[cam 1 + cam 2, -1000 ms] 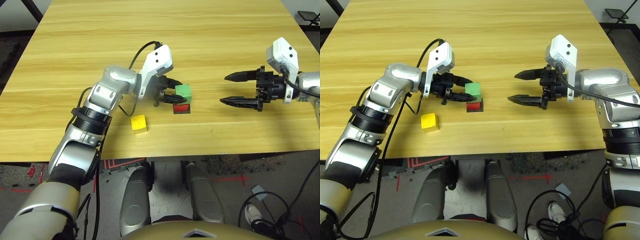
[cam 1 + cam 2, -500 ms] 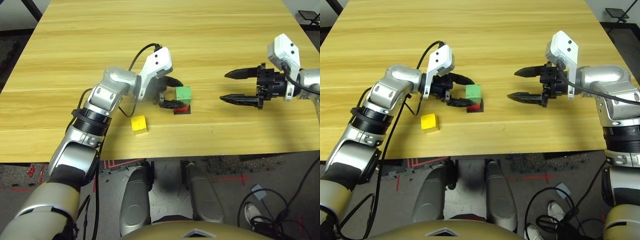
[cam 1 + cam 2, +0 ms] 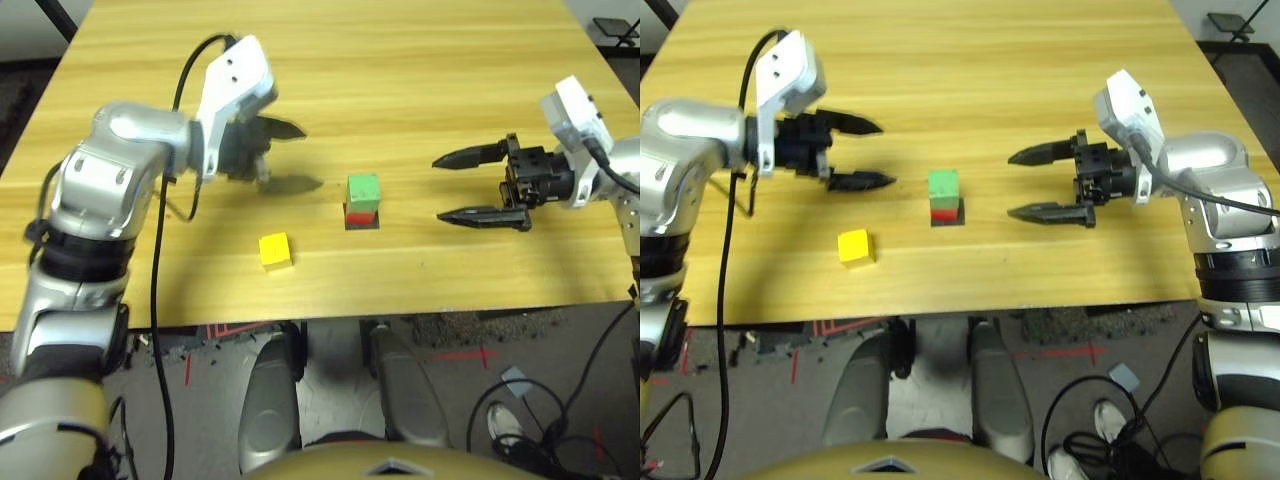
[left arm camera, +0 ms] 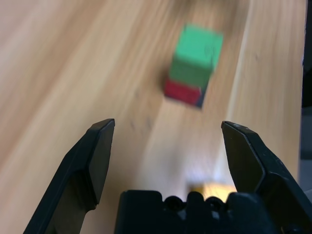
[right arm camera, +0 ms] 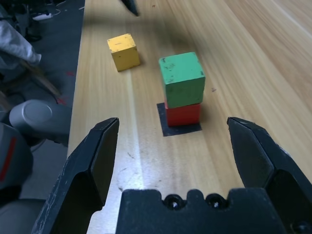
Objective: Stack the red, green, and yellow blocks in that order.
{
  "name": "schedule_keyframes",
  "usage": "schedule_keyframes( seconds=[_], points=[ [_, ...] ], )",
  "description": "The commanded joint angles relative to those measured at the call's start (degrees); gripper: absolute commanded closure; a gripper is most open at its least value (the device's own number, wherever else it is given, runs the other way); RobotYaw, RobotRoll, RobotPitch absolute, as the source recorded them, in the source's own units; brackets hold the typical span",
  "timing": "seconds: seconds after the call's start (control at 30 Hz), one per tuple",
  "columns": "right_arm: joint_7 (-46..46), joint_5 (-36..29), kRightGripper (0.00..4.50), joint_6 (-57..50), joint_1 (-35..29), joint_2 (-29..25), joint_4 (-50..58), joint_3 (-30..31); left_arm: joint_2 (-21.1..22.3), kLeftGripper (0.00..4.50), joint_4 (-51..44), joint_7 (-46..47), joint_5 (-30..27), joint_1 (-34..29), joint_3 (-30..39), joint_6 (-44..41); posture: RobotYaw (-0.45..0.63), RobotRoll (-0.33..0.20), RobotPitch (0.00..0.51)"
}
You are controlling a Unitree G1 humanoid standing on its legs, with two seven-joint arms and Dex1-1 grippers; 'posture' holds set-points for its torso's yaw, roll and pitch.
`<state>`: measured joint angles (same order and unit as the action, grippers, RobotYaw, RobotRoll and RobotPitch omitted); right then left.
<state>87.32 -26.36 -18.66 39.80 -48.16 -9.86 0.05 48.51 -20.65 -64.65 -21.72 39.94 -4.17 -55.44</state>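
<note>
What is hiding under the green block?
The red block sits under the green block, on a black patch. The red block's top is covered.

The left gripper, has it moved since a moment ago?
Yes. The left gripper was right beside the green block a second ago; now it stands open, well clear of it, off to the robot's left.

Bare table fills the upper frame. At centre the green block on the red block stands between both grippers; yellow block sits lower left, unobstructed.
</note>
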Motion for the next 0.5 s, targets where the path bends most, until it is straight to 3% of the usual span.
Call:
schedule_keyframes(
  seconds=[0.03, 0.17, 0.5],
  points=[
    [1.0, 1.2, 0.00, 2.3, 1.3, 0.4, -2.4, 0.7, 2.5, 0.04, -6.7, 2.0, -3.1, -5.3, 2.8, -3.2, 0.11, 0.007, 0.259],
    [1.2, 2.0, 0.00, 3.2, 2.9, 1.2, -4.5, 1.3, 4.8, 0.04, -9.1, 3.9, -3.8, -10.3, 3.0, -2.9, 0.12, 0.002, 0.262],
    [1.3, 3.1, 0.00, 3.7, 4.7, 2.1, -6.0, 1.5, 2.5, 0.04, -11.1, 9.1, -7.0, -16.0, 2.6, -2.0, 0.12, -0.014, 0.268]
  ],
)
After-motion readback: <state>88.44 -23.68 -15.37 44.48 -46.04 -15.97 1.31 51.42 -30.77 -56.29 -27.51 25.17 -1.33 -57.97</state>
